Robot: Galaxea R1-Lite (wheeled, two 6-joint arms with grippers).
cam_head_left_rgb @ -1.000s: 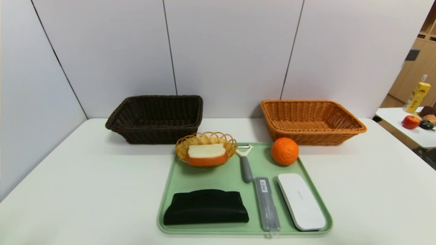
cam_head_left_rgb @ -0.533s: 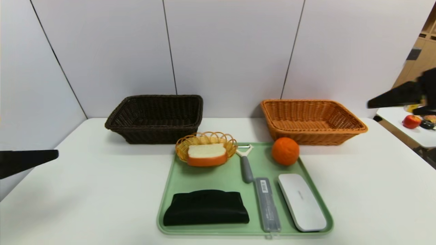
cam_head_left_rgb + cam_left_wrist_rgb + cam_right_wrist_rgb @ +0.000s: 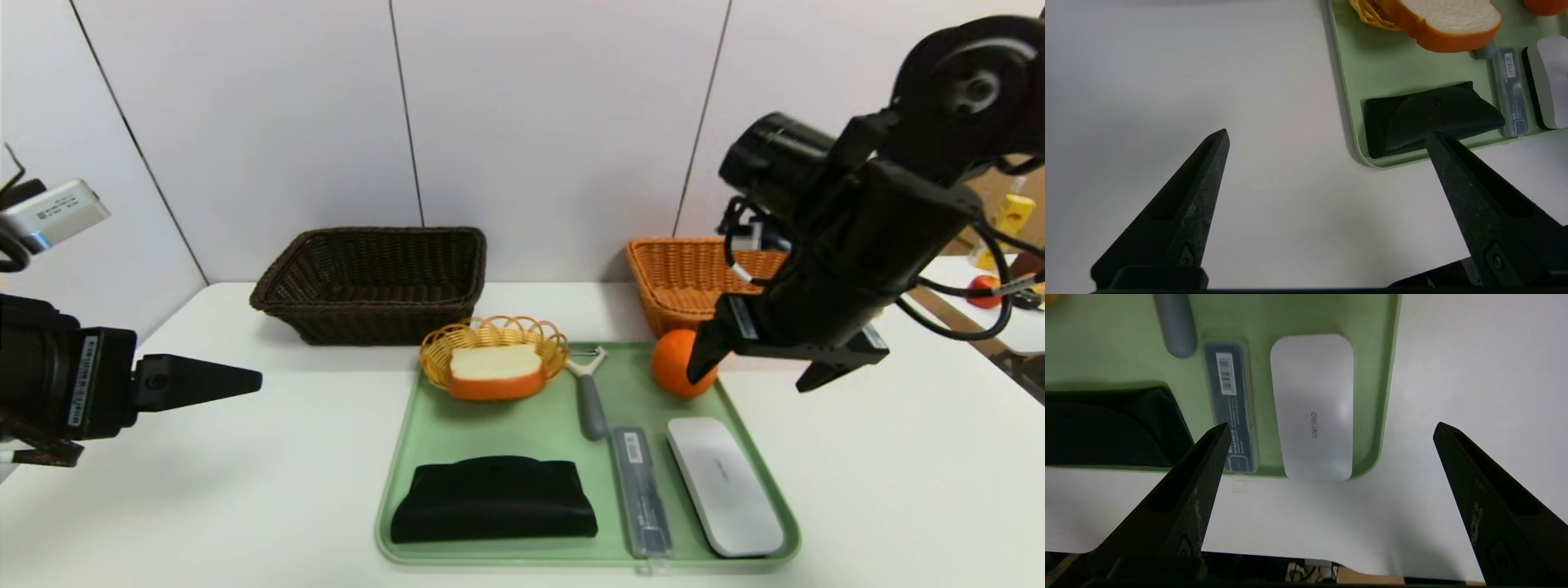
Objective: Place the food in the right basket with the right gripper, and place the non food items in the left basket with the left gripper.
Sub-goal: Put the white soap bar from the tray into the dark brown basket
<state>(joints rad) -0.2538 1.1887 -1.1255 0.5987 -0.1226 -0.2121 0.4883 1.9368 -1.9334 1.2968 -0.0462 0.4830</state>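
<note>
- Right black two-fingered hand (image 3: 755,371) spread wide, grasping nothing, poised above white case at tray's right edge.
- Left black hand (image 3: 1327,139) likewise released, left of green tray (image 3: 490,425).

You have bare table (image 3: 269,457) between the left gripper (image 3: 245,380) and the tray (image 3: 424,425), both big baskets (image 3: 367,282) (image 3: 678,282) open-topped behind it, but on the tray the peeler (image 3: 589,400), grey case (image 3: 642,490) and white case (image 3: 722,486) crowd together, the orange (image 3: 673,365) just beside the right gripper (image 3: 755,376).
</note>
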